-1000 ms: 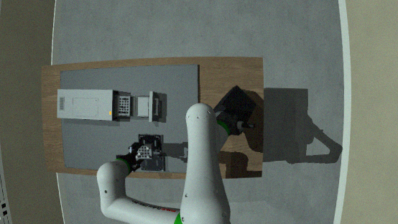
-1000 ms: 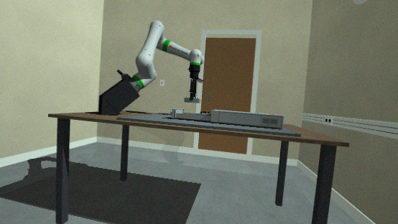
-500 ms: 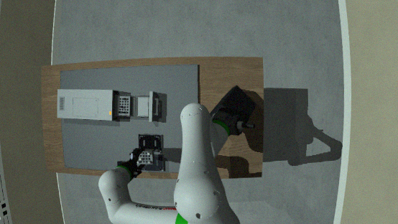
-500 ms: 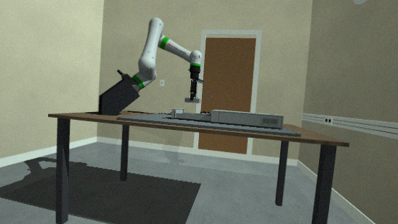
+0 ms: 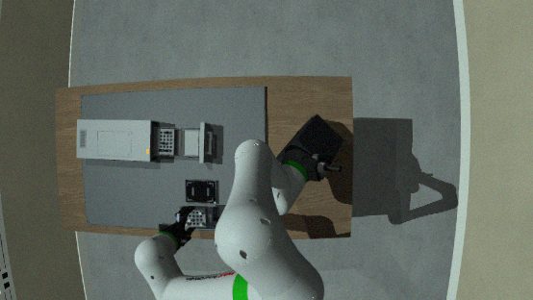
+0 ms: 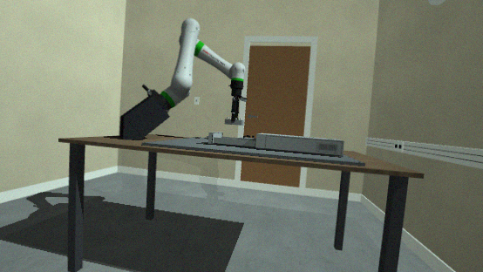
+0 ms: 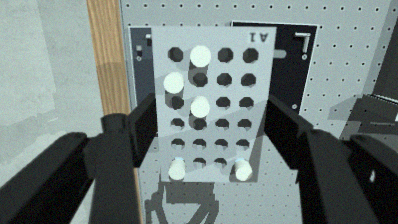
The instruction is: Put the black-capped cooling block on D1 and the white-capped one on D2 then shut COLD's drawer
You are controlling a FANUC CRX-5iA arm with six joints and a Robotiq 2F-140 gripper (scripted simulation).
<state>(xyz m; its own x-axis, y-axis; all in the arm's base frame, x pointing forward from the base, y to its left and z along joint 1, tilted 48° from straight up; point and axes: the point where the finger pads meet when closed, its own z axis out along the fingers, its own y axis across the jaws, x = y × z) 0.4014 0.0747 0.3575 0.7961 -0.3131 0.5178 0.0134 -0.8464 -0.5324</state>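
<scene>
overhead, one white, smooth-skinned arm [image 5: 269,226] [image 6: 187,57] above a wooden table [image 5: 308,91] [image 6: 379,167].
one boxy pale cooler [image 5: 115,139] [image 6: 301,144], drawer [image 5: 191,142] [image 6: 233,141] out; two black fingers clamp one flat block [image 5: 196,218] [image 6: 234,122] [image 7: 212,135] with five white caps, raised near d2 [image 5: 209,217].

Claw [image 5: 193,220] [image 6: 234,119] [image 7: 210,109] and white-capped block [image 5: 196,219] [image 6: 234,122] [image 7: 212,134] shifted farther from cooler [image 5: 115,139] [image 6: 301,144], now above D2 [image 5: 212,218] [image 7: 141,75].
</scene>
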